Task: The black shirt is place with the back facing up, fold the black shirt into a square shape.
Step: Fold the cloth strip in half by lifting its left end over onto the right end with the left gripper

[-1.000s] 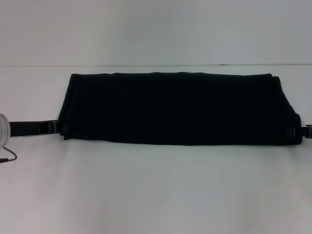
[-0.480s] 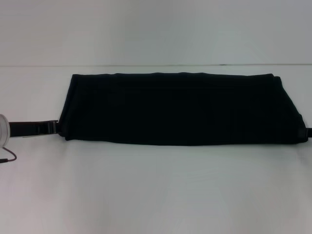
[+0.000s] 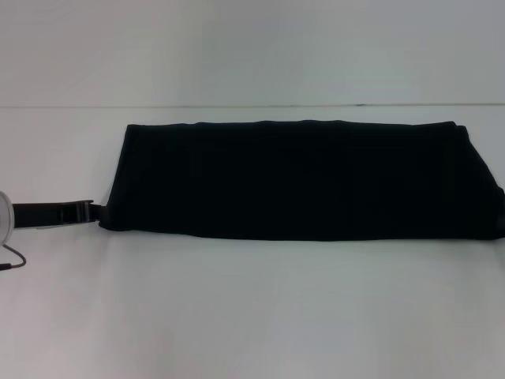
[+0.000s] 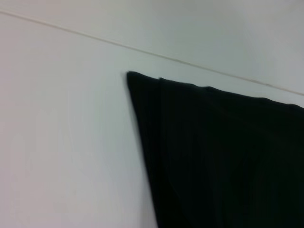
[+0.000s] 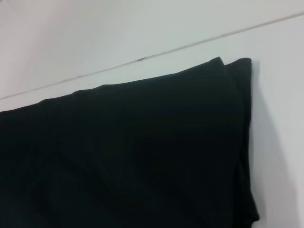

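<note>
The black shirt (image 3: pixel 308 178) lies on the white table as a long folded band running left to right, plain side up, with no lettering showing. Its right end reaches the picture's edge. My left gripper (image 3: pixel 96 210) is low at the band's near left corner, shut on the cloth there. My right gripper is out of the head view, past the right edge. The left wrist view shows the shirt's far left corner (image 4: pixel 223 156). The right wrist view shows its far right corner (image 5: pixel 133 152) with stacked layers.
The white table (image 3: pixel 252 316) stretches in front of the shirt. Its back edge meets a pale wall (image 3: pixel 237 47) just behind the shirt. My left arm's silver wrist and a thin cable (image 3: pixel 9 257) sit at the far left edge.
The shirt has shifted to the right, so its right end now reaches the picture's edge. The right gripper has gone out of the head view. The left gripper has stayed at the near left corner.
</note>
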`<state>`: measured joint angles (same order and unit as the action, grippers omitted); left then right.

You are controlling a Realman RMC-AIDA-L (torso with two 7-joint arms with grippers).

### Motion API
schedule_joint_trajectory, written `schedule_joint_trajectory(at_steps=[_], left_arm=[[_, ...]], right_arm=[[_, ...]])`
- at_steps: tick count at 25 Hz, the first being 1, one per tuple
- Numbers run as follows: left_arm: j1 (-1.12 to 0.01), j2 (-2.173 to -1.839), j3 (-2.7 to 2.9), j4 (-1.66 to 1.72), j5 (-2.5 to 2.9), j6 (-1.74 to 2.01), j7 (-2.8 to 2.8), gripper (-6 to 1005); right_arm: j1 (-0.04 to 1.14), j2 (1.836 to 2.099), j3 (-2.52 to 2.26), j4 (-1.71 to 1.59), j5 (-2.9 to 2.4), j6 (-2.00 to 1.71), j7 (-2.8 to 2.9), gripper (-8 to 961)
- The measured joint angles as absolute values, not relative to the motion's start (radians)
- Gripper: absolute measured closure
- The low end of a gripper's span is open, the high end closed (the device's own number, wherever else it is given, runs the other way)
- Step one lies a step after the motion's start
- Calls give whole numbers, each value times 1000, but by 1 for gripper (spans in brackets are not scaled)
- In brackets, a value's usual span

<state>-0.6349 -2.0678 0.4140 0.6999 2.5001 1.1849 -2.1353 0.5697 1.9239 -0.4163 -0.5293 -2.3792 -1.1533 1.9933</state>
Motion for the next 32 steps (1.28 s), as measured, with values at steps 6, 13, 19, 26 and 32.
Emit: schedule_joint_trajectory(at_steps=[6, 13, 19, 26, 32], left_arm=[[-632, -2068, 412, 708, 2496, 1219, -2134, 964], [-628, -2068, 410, 721, 2498, 1227, -2134, 956], [-614, -2068, 408, 745, 2501, 1231, -2137, 949], [-605, -2068, 405, 757, 2502, 1251, -2140, 942], [-604, -2063, 387, 759, 2502, 1286, -2135, 935]], right_arm=[[566, 1923, -389, -529, -2379, -1188, 1964, 939], [557, 1919, -389, -529, -2379, -1207, 1957, 940], [547, 1916, -390, -529, -2379, -1210, 1960, 940], [544, 1914, -388, -530, -2379, -1222, 1961, 939], [546, 1914, -387, -553, -2369, -1285, 1961, 938]])
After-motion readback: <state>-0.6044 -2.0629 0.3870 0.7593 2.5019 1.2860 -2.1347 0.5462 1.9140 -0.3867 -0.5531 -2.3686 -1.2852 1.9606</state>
